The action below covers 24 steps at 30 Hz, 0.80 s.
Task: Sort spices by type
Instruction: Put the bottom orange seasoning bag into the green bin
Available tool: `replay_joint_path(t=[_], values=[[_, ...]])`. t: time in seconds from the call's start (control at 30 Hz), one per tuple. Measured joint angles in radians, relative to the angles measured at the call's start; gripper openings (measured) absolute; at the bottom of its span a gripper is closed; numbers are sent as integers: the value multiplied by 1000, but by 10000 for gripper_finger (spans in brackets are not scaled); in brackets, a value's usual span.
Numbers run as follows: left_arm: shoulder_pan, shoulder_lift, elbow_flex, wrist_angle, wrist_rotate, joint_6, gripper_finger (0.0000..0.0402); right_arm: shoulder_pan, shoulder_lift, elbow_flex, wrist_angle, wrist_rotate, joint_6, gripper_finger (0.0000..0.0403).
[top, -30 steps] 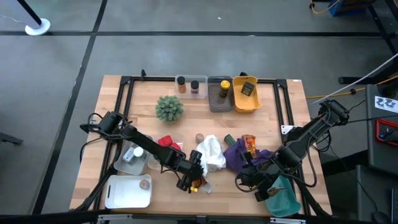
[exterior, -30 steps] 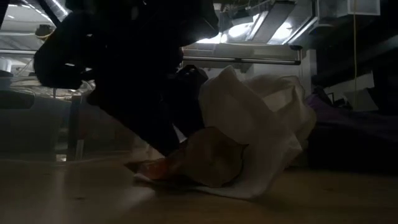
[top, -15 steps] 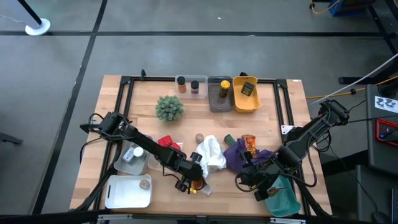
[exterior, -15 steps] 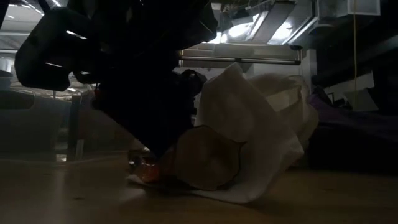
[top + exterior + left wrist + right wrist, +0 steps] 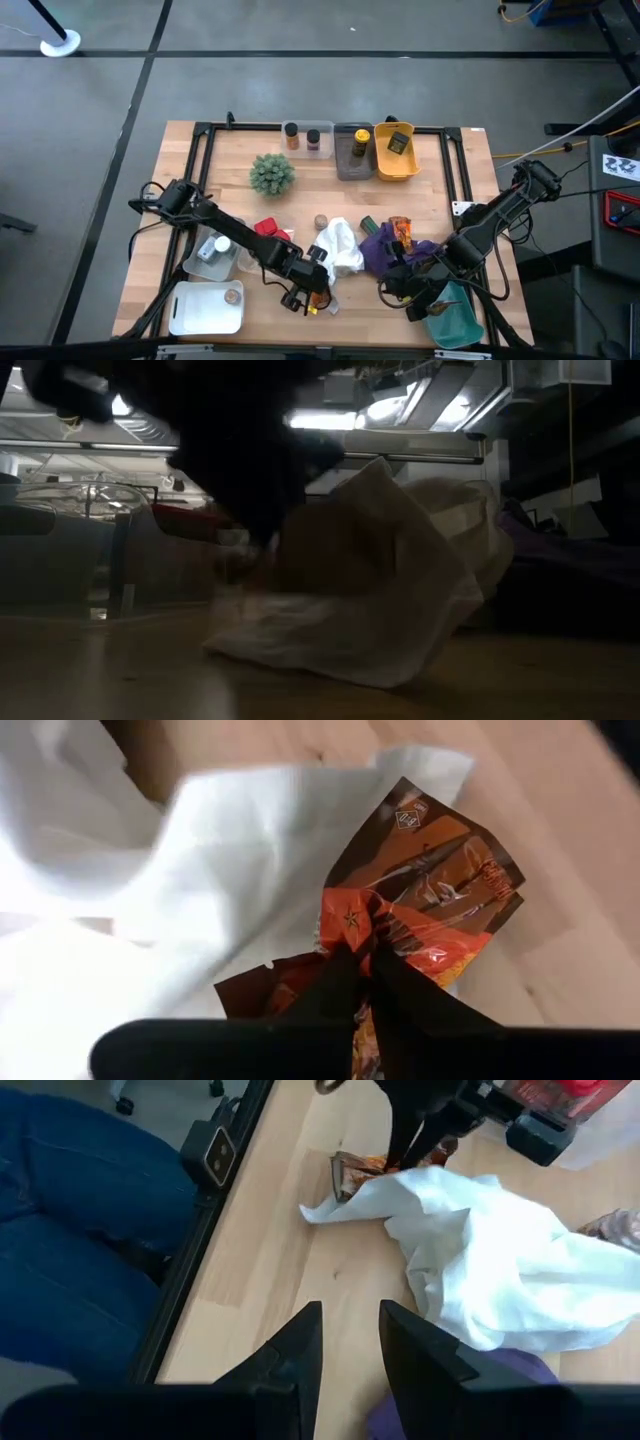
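Wooden and pale, the counter (image 5: 420, 200) carried everything, and the white cloth (image 5: 340, 248) lay crumpled near its middle; I take this cloth as the landmark. The purple cloth (image 5: 383, 248) lay just beside the white cloth, on the side of the right arm. The spiky green plant (image 5: 272, 173) stood well apart from the white cloth, toward the far edge. The white tray (image 5: 205, 308) lay at the near edge, on the left arm's side of the cloth.

The left end effector (image 5: 306, 297) was at the near corner of the white cloth, its fingers pressed together and pinching the orange-red foil packet (image 5: 420, 910). The packet lay partly on the cloth's edge and touched it. The right end effector (image 5: 400, 291) hung near the purple cloth, on the near side of the white cloth, with its fingers (image 5: 290, 1355) a little spread and holding nothing.
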Motion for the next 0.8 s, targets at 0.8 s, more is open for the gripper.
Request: replay_joint_path(t=[0.8], values=[[-19, -58, 176, -139, -365, 222, 4, -20, 0, 1, 126, 321, 273, 103]])
